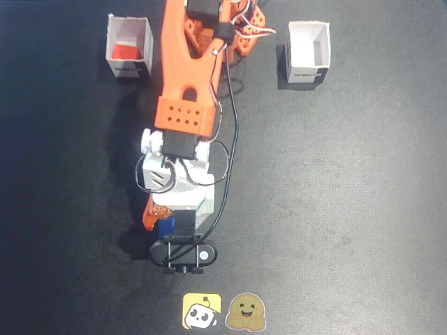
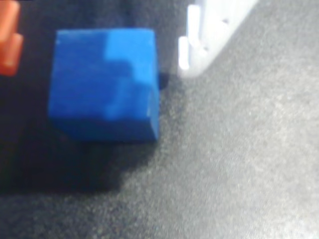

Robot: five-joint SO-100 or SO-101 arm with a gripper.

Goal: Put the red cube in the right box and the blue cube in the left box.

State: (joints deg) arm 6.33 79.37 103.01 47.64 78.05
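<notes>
Two white boxes stood far apart: the left box (image 1: 130,47) held the red cube (image 1: 126,50), the right box (image 1: 308,52) looked bare inside. The gripper (image 1: 163,225) straddled the blue cube (image 2: 104,84), jaws wide.

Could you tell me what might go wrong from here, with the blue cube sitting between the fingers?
1. In the wrist view the blue cube sits a little nearer the white finger than the orange one, so closing the hand may push or twist it rather than grip it squarely.
2. The red cube already fills one box; carrying blue there instead of to the empty box would missort it.
</notes>
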